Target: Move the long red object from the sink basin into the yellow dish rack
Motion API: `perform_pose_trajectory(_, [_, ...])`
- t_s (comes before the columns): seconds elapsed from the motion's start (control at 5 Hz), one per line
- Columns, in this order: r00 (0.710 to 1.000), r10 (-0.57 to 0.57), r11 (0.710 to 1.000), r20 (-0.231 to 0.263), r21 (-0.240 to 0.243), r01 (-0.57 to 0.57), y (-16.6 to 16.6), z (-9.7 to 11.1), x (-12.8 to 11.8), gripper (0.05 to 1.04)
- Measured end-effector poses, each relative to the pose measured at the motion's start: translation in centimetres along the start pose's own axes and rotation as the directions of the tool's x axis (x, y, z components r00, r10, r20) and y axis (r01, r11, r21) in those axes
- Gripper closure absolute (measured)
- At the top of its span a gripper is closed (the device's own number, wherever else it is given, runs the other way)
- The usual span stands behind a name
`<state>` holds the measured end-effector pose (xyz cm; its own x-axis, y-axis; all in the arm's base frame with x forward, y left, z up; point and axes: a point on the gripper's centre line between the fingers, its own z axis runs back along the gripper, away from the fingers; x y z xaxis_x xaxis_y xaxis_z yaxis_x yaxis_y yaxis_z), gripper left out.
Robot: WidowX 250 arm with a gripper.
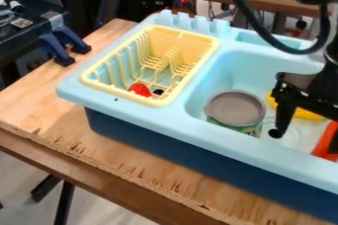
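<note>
While hanging over the sink [228, 66] with the gripper [305, 140] spread at the jaws, likely leaves clearance beside the can [235, 108] and red object [322, 146].

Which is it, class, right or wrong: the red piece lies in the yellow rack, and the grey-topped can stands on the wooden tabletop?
The can's place is wrong: the camera view shows the grey-topped can standing in the light blue sink basin. The red piece does lie in the yellow rack.
</note>
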<state>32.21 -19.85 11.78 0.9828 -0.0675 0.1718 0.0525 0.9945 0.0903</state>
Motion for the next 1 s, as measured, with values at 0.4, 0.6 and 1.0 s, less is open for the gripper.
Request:
perform_pose_trajectory(0.4, [0.999, 0.013, 1.0, -0.043, 0.015, -0.012, -0.9, -2.1, -0.3, 0.081])
perform_pose_trajectory(0.6, [0.998, 0.019, 1.0, -0.057, 0.023, -0.018, -1.2, -2.9, 0.0, 0.081])
perform_pose_trajectory(1.0, [0.998, 0.03, 0.999, -0.058, 0.041, -0.028, -0.9, -2.9, 1.0, 0.399])
